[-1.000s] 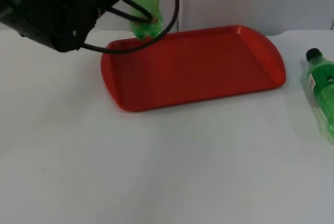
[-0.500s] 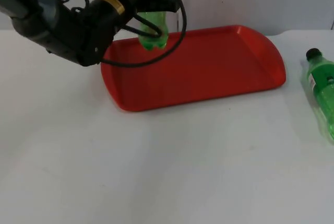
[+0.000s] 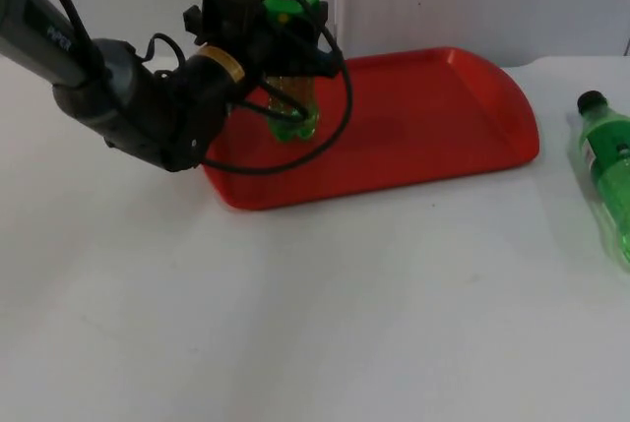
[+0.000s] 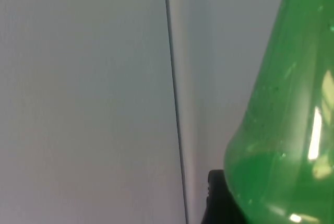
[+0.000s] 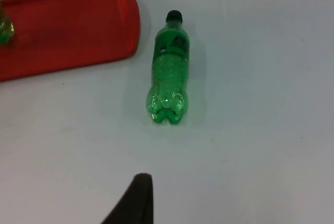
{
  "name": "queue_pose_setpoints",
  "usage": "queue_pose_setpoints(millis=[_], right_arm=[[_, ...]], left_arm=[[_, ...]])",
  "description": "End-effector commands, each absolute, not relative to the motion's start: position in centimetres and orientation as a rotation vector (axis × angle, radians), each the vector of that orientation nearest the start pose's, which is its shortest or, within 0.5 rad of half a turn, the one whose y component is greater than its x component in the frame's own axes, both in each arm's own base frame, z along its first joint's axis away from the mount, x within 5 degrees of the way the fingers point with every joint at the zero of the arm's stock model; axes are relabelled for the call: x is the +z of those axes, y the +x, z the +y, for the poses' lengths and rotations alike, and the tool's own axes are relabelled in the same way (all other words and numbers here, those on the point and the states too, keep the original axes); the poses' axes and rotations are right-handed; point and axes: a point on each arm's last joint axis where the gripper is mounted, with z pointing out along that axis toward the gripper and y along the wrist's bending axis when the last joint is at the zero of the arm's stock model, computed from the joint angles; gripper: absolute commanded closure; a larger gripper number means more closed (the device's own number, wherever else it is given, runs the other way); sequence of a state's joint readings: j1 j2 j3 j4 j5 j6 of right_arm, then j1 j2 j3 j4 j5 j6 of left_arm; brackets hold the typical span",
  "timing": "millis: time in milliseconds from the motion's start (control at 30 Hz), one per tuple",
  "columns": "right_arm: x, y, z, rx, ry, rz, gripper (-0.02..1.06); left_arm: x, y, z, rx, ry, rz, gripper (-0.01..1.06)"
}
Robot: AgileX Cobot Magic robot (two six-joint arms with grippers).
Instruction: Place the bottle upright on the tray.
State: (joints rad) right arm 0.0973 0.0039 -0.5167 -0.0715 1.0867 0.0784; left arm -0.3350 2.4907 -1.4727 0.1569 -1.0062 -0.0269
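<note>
A green bottle (image 3: 293,119) stands upright over the left part of the red tray (image 3: 423,117). My left gripper (image 3: 287,29) is shut on its body. The base sits at tray level; I cannot tell whether it touches the tray. In the left wrist view the bottle's green shoulder (image 4: 287,130) is close beside a black fingertip (image 4: 219,198). A second green bottle with a black cap (image 3: 605,181) lies on its side on the table right of the tray. The right wrist view looks onto that lying bottle (image 5: 169,67), with one black fingertip (image 5: 135,200) well short of it.
The grey partition wall (image 4: 78,78) rises just behind the tray's far edge. The tray's rim (image 5: 68,25) and the held bottle's base (image 5: 5,31) appear in the right wrist view. White table top (image 3: 315,324) stretches in front of the tray.
The left arm has carried the bottle from the tray's far left corner forward and down over the tray's left part. The lying bottle has not moved.
</note>
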Motion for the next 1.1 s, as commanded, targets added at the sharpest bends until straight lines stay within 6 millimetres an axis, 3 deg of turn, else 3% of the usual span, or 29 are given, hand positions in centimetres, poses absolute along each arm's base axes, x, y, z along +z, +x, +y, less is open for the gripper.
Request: queue_pose_setpoints(millis=[0, 200, 333, 500, 533, 667, 1067], right_arm=[[28.04, -0.72, -0.61, 0.021, -0.011, 2.045, -0.01], [28.04, -0.72, -0.61, 0.021, -0.011, 2.045, -0.01], [28.04, -0.72, -0.61, 0.021, -0.011, 2.045, -0.01], [28.04, -0.72, -0.61, 0.021, -0.011, 2.045, -0.01], [28.04, -0.72, -0.61, 0.021, -0.011, 2.045, -0.01], [28.04, -0.72, -0.61, 0.021, -0.011, 2.045, -0.01], [28.04, -0.72, -0.61, 0.021, -0.011, 2.045, -0.01]], left_arm=[[8.78, 47.47, -17.87, -0.334, 0.38, 1.416, 1.04], [8.57, 47.37, -18.03, -0.339, 0.407, 1.415, 1.04], [8.57, 47.36, -18.04, -0.339, 0.407, 1.415, 0.95], [8.56, 47.37, -18.03, -0.339, 0.407, 1.416, 0.53], [8.56, 47.37, -18.03, -0.339, 0.407, 1.416, 0.53], [8.56, 47.37, -18.03, -0.339, 0.407, 1.416, 0.32], [8.72, 47.3, -18.12, -0.345, 0.416, 1.395, 0.31]])
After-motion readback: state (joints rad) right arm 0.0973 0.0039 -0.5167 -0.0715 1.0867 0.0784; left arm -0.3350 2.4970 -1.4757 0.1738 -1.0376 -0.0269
